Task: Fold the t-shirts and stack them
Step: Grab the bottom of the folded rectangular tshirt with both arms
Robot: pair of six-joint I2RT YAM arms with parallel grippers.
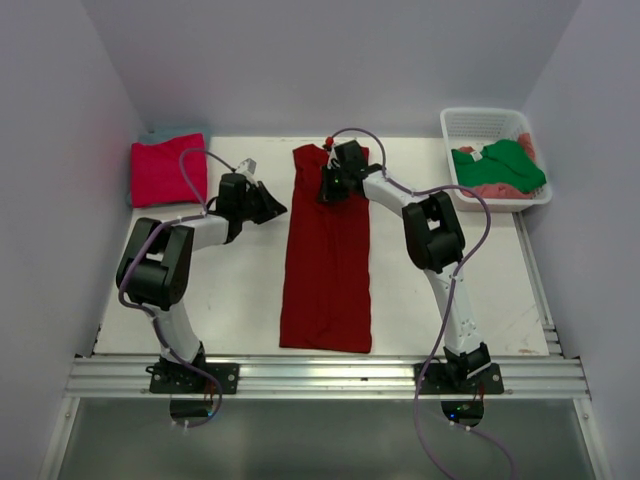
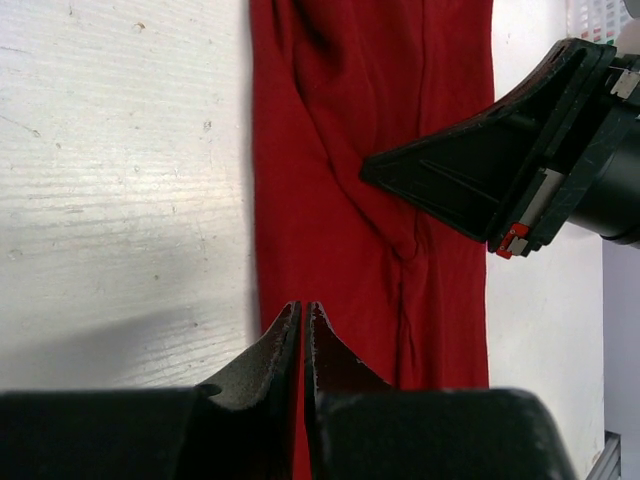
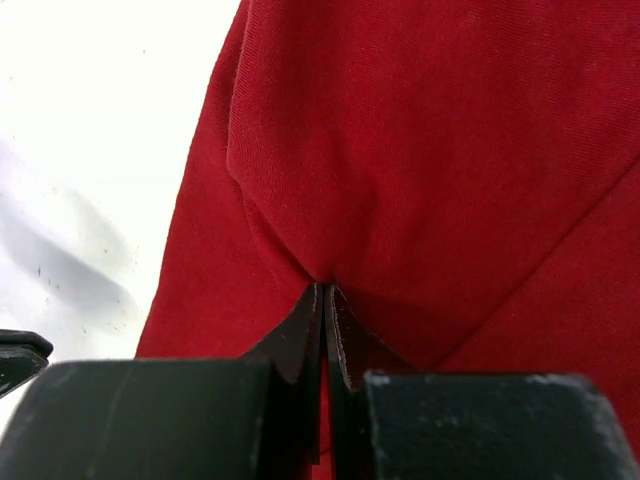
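Far left of the surface (image 1: 240, 295), the magenta-pink t-shirt (image 1: 168, 172) lies folded on a teal t-shirt (image 1: 178, 131). I read this as the stack begun, parked in the far corner so the middle is free for folding. Left jaws are clenched with nothing visible between them, tips poised at the left long edge of the dark red t-shirt (image 1: 327, 260), apparently on standby. That shirt lies centre as a long narrow strip running from near edge to far, sides seemingly turned in. Right jaws are clenched on a pinch of its cloth near the far end. The fabric puckers into the tips, presumably for drawing that end over toward me. Bare surface flanks the strip on both sides, which gives room to work. Far right, the white basket (image 1: 455, 125) holds the green t-shirt (image 1: 510, 165) over a salmon-pink t-shirt (image 1: 490, 190), well apart.
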